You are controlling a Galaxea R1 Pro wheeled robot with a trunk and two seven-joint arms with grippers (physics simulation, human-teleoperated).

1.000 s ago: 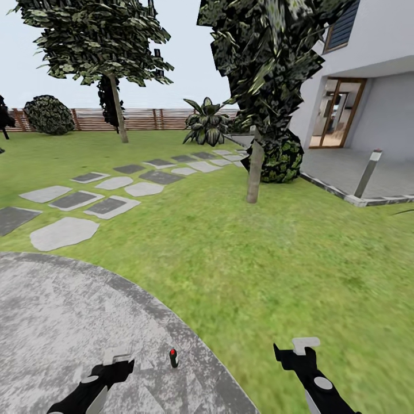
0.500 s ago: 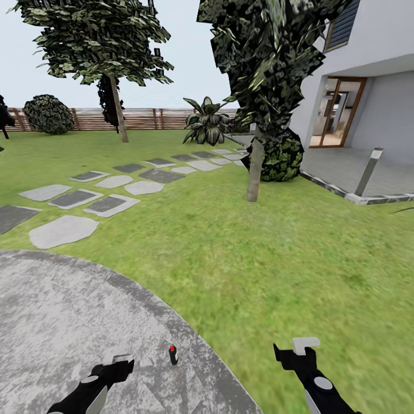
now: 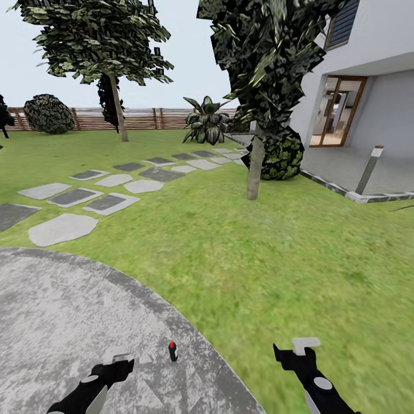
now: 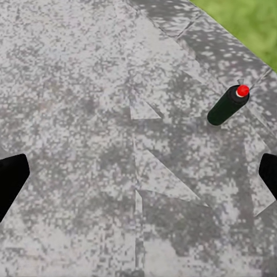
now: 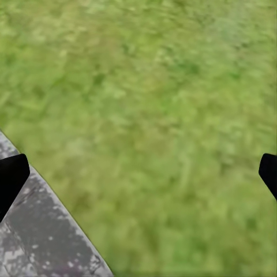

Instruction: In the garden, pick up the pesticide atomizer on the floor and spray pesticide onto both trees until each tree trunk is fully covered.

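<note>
The pesticide atomizer (image 3: 172,351), a small dark bottle with a red top, stands on the grey concrete floor (image 3: 63,310) near its curved edge. It also shows in the left wrist view as the atomizer (image 4: 228,105), ahead of the fingers and off to one side. My left gripper (image 3: 121,363) hovers open over the concrete, a little left of the bottle. My right gripper (image 3: 294,348) is open above the grass. The nearer tree trunk (image 3: 254,170) rises mid-lawn ahead. The farther tree trunk (image 3: 118,109) stands by the fence (image 3: 144,118).
Flat grey stepping stones (image 3: 106,203) cross the lawn (image 3: 276,259) to the left of the near tree. A round bush (image 3: 283,156) sits behind that trunk. The white house's terrace (image 3: 356,172) with a short lamp post (image 3: 368,170) lies at the right.
The whole picture has slid slightly upward, so the camera has moved. The atomizer sits a little higher in the view. Both arms hold their places in the picture.
</note>
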